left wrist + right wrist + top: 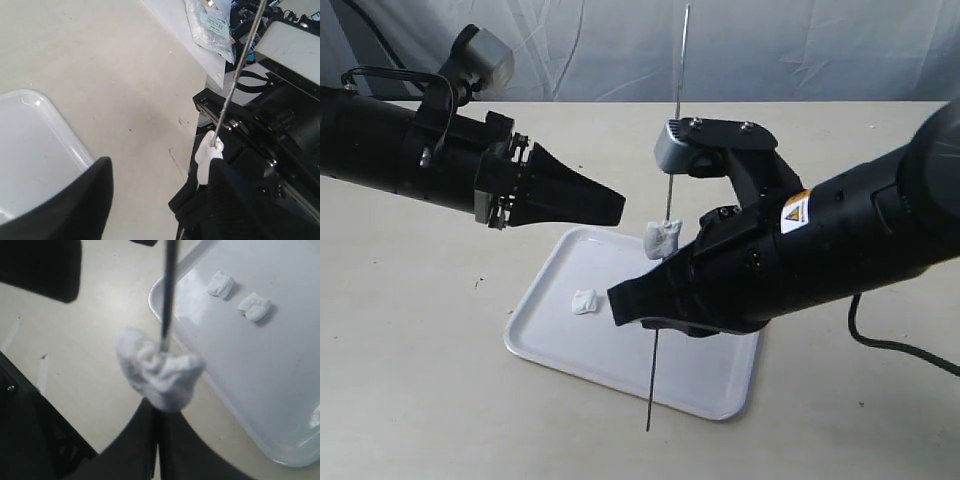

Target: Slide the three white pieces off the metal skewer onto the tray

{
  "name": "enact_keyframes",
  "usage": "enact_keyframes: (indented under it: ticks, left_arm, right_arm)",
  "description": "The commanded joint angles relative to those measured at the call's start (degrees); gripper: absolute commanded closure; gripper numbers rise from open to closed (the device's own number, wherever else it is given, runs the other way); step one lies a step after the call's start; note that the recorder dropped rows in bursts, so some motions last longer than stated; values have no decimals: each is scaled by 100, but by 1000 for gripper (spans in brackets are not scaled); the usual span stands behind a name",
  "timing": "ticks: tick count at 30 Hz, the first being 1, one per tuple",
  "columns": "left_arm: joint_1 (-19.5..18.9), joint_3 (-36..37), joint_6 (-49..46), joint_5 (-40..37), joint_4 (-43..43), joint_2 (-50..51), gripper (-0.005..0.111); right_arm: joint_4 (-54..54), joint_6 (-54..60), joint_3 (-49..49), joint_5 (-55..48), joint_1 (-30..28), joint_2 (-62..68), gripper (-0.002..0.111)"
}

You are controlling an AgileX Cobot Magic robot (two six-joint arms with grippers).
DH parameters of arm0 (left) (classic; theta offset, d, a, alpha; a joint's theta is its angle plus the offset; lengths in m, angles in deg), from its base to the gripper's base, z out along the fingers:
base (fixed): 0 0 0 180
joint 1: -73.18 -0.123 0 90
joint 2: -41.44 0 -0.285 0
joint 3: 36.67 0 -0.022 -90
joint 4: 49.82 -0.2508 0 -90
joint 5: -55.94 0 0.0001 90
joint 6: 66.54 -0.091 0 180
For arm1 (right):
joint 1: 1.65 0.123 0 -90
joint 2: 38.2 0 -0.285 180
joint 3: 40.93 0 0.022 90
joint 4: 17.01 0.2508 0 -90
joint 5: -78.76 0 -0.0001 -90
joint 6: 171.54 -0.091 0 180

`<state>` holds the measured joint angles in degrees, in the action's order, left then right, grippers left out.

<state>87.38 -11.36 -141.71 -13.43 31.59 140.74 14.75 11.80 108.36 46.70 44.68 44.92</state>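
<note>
The thin silvery metal skewer (669, 198) stood nearly upright above the flat white plastic tray (535, 345), pinched between the right fingers (632, 300), one soft white chunk (661, 239) threaded on it. The left fingers (90, 200) hung spread above the tray. Beige bench (420, 390), pale cloth backdrop (800, 50).

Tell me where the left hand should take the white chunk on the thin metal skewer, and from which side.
Pinch the soft white chunk across its flanks, straddling the upright thin metal skewer, approaching level from the left hand's side. The right hand clamps the rod just below it, so underneath is blocked.
</note>
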Motion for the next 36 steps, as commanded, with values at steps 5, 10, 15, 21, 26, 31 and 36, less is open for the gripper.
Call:
enact_keyframes:
  ticks: [5, 10, 15, 21, 26, 31, 36]
  left_arm:
    - [199, 7, -114, -60, 50, -38, 53]
    - [312, 7, -185, -60, 161, -38, 53]
    - [312, 7, -185, -60, 152, -38, 53]
    - [136, 7, -174, -60, 163, -47, 53]
    - [110, 7, -150, -60, 163, -226, 53]
    - [110, 7, -78, -60, 138, -447, 53]
    - [135, 16, -17, -60, 138, -511, 53]
  right_arm:
    - [-30, 138, 377, -45, -40, 229, 109]
    - [-19, 138, 528, -58, -40, 371, 109]
    - [-18, 138, 528, -58, -40, 369, 109]
    - [-101, 138, 528, -222, -117, 369, 109]
    - [-199, 78, 528, -175, -119, 369, 109]
    - [-219, 78, 528, -94, -119, 369, 109]
    - [-180, 67, 528, -84, -119, 369, 109]
